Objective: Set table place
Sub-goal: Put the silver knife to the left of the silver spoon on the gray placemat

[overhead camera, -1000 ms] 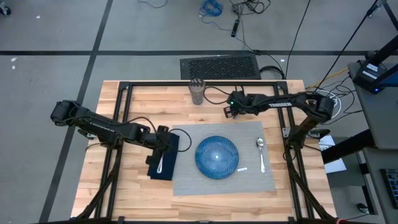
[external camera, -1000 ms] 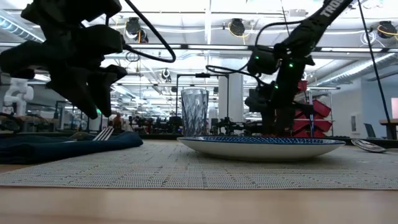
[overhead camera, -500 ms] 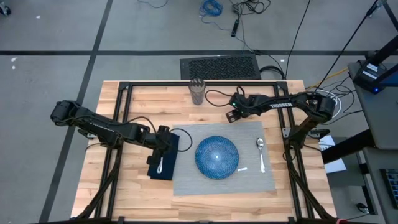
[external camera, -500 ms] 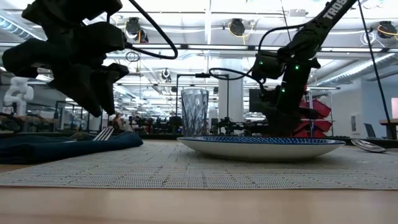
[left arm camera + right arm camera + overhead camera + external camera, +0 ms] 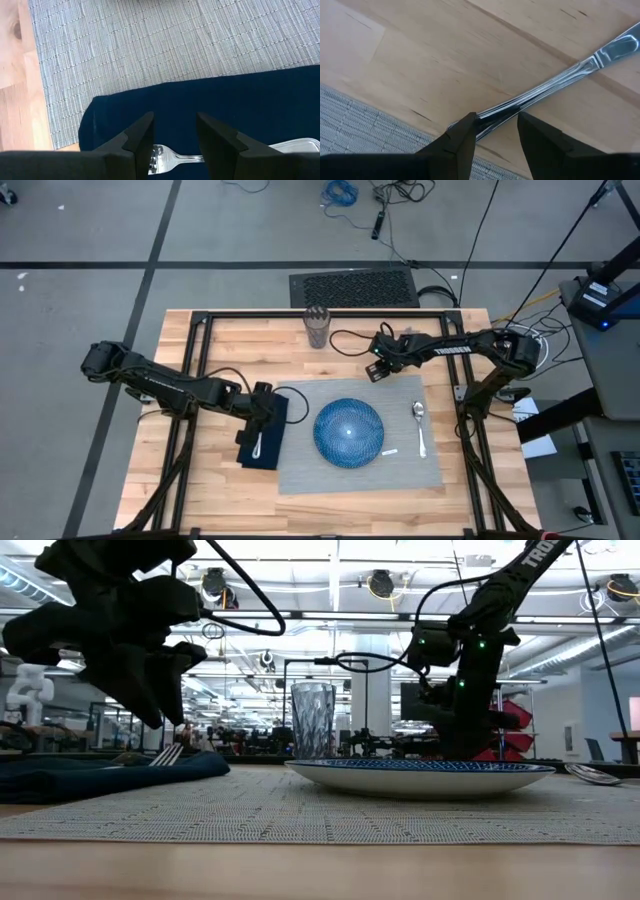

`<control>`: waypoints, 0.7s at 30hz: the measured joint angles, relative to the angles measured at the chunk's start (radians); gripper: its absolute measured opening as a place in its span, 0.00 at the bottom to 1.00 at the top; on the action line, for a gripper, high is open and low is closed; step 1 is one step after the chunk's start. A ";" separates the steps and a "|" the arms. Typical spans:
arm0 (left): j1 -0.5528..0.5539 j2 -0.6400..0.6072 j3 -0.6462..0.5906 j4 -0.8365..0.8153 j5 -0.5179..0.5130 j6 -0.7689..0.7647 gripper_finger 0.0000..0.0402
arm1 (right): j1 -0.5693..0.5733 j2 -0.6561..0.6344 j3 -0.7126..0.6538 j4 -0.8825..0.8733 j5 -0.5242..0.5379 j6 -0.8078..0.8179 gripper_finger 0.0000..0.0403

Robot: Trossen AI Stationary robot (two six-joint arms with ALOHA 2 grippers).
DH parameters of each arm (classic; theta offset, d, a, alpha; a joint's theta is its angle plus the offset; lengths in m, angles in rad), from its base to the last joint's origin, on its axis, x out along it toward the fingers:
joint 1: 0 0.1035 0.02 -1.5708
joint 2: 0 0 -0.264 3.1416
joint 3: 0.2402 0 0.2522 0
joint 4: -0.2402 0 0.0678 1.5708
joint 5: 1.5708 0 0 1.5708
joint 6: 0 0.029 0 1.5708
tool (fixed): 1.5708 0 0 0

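A round blue plate sits on the grey placemat, and a spoon lies to the plate's right. A fork rests on the navy napkin at the mat's left edge. My left gripper hangs open above the fork's tines, clear of the napkin. A knife lies on the bare wood of the table, just beyond the mat's far edge. My right gripper is open and points steeply down over the knife's handle, which runs slantwise under the gap between the fingers. My right gripper stands over the knife's handle, coming from above, with the handle running slantwise across the gap. One fingertip overlaps the handle in the wrist view. Whether it touches the handle, I cannot tell.
A clear patterned glass stands at the table's far edge, left of my right gripper. A small white scrap lies on the mat near the plate. Bare wood shows left of the napkin and along the near edge.
My right gripper has rolled about its wrist and tipped more steeply down over the far edge of the placemat, moving a few centimetres toward the mat and slightly down. Its finger gap is unchanged.
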 joint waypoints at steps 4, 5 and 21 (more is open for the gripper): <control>0.000 0.000 0.000 0.000 0.000 0.000 0.32 | -0.002 0.000 0.000 -0.024 0.024 0.002 0.33; 0.000 0.000 0.000 0.000 0.000 0.000 0.32 | -0.003 0.000 0.000 -0.031 0.028 0.003 0.33; 0.000 0.000 0.000 0.002 0.000 0.000 0.32 | -0.027 -0.033 -0.007 -0.079 0.050 0.031 0.33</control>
